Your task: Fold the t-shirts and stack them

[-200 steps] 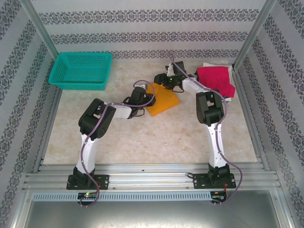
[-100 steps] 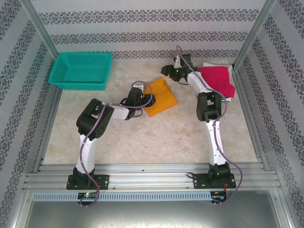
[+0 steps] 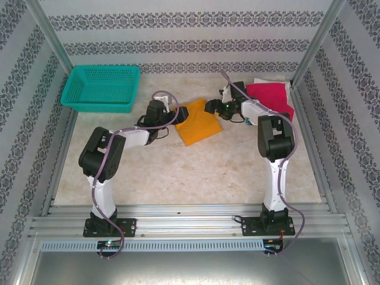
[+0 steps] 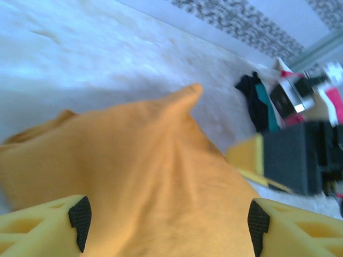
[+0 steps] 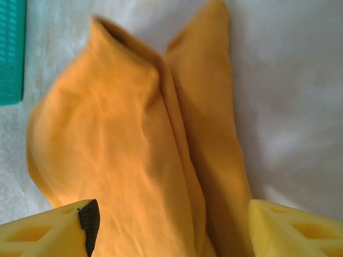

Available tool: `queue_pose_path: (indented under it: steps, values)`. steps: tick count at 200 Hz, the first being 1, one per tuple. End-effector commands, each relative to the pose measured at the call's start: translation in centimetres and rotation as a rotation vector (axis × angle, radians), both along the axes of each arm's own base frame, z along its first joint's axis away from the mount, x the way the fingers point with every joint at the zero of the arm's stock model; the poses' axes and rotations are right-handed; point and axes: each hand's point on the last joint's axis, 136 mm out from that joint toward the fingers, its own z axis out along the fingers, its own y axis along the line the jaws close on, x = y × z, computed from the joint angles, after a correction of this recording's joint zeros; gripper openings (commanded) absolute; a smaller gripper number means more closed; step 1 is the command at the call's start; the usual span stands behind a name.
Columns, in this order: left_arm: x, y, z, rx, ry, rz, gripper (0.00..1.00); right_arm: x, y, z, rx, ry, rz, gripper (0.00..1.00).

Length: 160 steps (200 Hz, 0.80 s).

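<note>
Below left tool [image 4: 167, 231], orange t-shirt [image 4: 139, 155]

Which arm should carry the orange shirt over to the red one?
Probably the right. The right gripper sits open at the edge of the orange shirt nearest the red shirt, which lies on that arm's side. The left gripper is open at the opposite edge.

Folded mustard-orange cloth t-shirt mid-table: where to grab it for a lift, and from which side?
Probably pinch the mustard-orange cloth t-shirt at opposite side edges: left gripper from its left, right gripper from its right. It lies soft and folded, with raised folds there; both grippers hang open above it.
</note>
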Motion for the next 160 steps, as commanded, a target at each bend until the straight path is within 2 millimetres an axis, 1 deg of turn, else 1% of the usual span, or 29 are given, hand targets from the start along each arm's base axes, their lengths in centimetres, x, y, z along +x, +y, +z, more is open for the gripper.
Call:
queue_pose_path:
  steps: [1,21,43,60,74,83,93,111,132,146,160]
  values:
    - [-1.5,2.5,-2.8,0.049,0.119,0.063,0.80,-1.6,0.9,0.1,0.024,-0.019,0.044,0.74]
    - [-2.4,2.8,-4.2,0.060,0.170,0.060,0.82,-3.1,1.7,-0.6,0.036,0.012,0.061,0.74]
    - [-3.3,3.0,-5.6,0.045,0.214,0.066,0.82,-4.8,3.4,-0.7,0.070,0.033,0.098,0.74]
    - [-3.9,2.9,-6.2,0.028,0.238,0.064,0.82,-5.9,4.5,0.0,0.075,0.021,0.117,0.74]
    - [-4.2,2.4,-6.6,0.003,0.253,0.050,0.80,-6.5,5.3,0.9,0.072,-0.002,0.124,0.74]
    - [-4.3,2.2,-6.8,-0.010,0.263,0.042,0.79,-6.4,5.2,1.4,0.053,-0.024,0.103,0.73]
    - [-4.4,1.9,-7.0,-0.015,0.270,0.036,0.78,-5.9,4.5,1.5,0.028,-0.045,0.054,0.73]
    - [-4.4,1.3,-7.2,-0.020,0.275,0.024,0.75,-4.6,2.5,0.7,0.022,-0.022,-0.082,0.73]
    - [-4.2,0.7,-7.6,-0.025,0.286,0.008,0.71,-3.5,1.2,-0.7,0.068,0.028,-0.185,0.72]
    - [-4.2,0.6,-8.0,-0.024,0.295,0.008,0.66,-3.0,1.0,-1.1,0.086,0.035,-0.215,0.72]
    - [-4.2,0.7,-8.3,-0.023,0.301,0.009,0.60,-2.9,1.7,-1.1,0.117,0.045,-0.202,0.72]
